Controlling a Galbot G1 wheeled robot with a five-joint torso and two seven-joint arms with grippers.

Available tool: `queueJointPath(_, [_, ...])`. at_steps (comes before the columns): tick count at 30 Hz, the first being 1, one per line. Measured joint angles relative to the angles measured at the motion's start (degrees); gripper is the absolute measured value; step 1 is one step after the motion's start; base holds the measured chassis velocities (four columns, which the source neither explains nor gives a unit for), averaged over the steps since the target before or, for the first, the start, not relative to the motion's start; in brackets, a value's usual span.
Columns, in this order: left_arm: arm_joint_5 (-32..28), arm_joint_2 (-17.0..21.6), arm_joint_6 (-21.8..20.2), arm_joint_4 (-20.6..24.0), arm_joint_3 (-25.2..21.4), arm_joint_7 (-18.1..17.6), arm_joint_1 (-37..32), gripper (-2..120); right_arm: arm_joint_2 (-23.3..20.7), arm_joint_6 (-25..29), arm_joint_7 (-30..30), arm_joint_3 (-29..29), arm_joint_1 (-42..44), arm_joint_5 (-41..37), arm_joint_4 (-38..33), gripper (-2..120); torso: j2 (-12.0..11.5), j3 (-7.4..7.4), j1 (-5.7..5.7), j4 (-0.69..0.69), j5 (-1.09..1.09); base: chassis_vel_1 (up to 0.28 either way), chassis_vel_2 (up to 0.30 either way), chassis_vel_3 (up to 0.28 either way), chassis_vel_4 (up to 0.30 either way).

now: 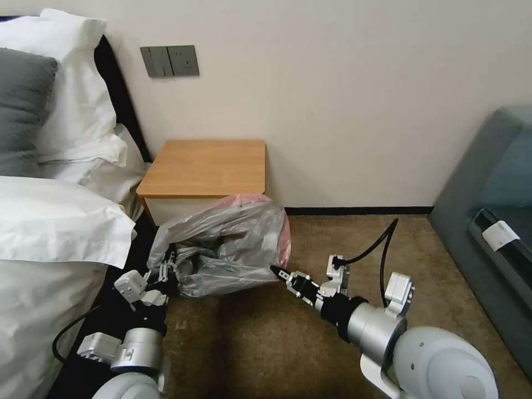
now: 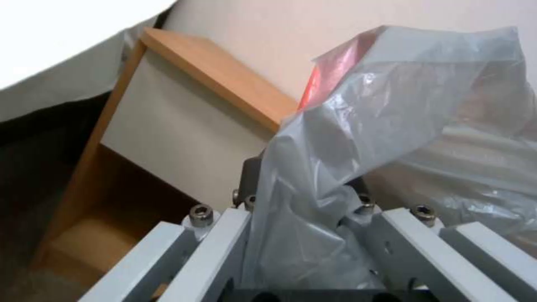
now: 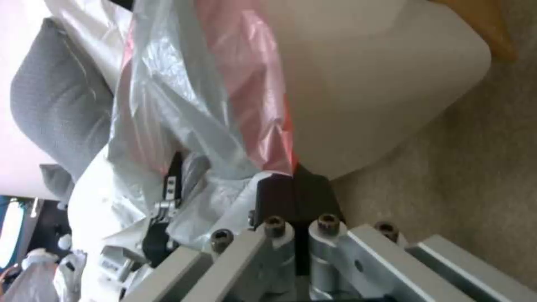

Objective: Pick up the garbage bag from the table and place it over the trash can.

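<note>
Left arm: low at the near left by the bed (image 1: 50,244), forearm angled up and forward. Left claw (image 1: 169,271) sits at the near-left edge of the garbage bag (image 1: 227,249). In the left wrist view the bag film (image 2: 358,138) runs down between the fingers; claw closed on it, dark pad partly seen behind the plastic.

Right arm: enters from near right, elbow bent, forearm pointing forward and to the left, black cable looping above the wrist. Right claw (image 1: 280,272) touches the bag's near-right edge. In the right wrist view the two dark pads (image 3: 293,197) are pressed together w/ no gap, the bag's pinkish-red edge (image 3: 251,96) pinched at their tips.

Garbage bag: spread between the two claws, crinkled grey, billowing up and away from both, mouth dark and part open toward the left claw. Pink rim shows on the far and right sides.

Trash can (image 3: 369,88): cream wall just beyond the right claw's tip, bag film lying against its side. Whether the rim is fully covered: cannot tell.

Table (image 1: 205,166): beyond both claws, against the wall, top bare. Its white drawer front (image 2: 168,138) and low shelf lie ahead of the left claw, left of the bag.

Floor: brown carpet (image 1: 343,238) under the right arm.
</note>
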State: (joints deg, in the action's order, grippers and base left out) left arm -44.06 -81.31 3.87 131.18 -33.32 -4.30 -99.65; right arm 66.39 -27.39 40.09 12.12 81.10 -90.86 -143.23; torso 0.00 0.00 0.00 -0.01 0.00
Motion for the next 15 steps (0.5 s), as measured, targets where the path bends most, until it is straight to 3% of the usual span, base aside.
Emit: queueJointPath(15, [-6.08, 0.44, -2.66, 2.48, -2.03, 0.13, -0.77, 10, 0.39, 0.04, -3.08, 1.73, -1.82, 3.56, 0.89, 0, 0.00, 0.00, 0.00, 0.01, 0.01, 0.000, 0.000, 0.000, 0.000])
